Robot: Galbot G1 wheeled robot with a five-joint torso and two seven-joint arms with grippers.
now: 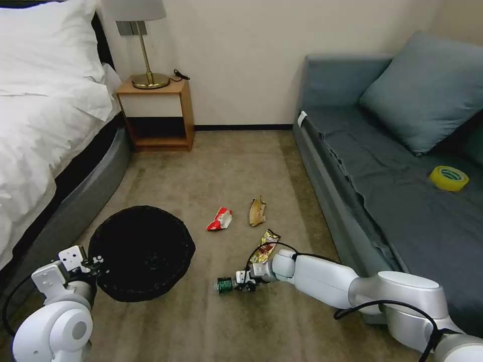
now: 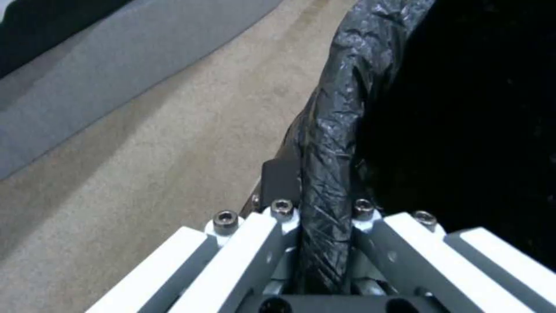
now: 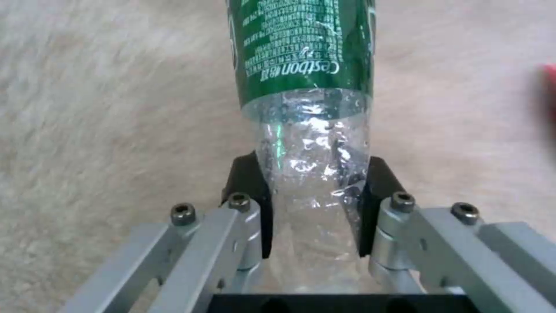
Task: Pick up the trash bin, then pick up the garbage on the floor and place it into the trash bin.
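My left hand (image 2: 324,217) pinches the bin (image 1: 143,251) rim beside the bed; my right hand (image 3: 316,204) clamps the bottle (image 3: 307,87) low over the carpet — I judge: lift level, release over the bin's mouth.

Bedroom (bed (image 1: 40,100), nightstand (image 1: 158,113), lamp (image 1: 146,45))

Head looks down; wrists close over carpet (image 1: 201,166).
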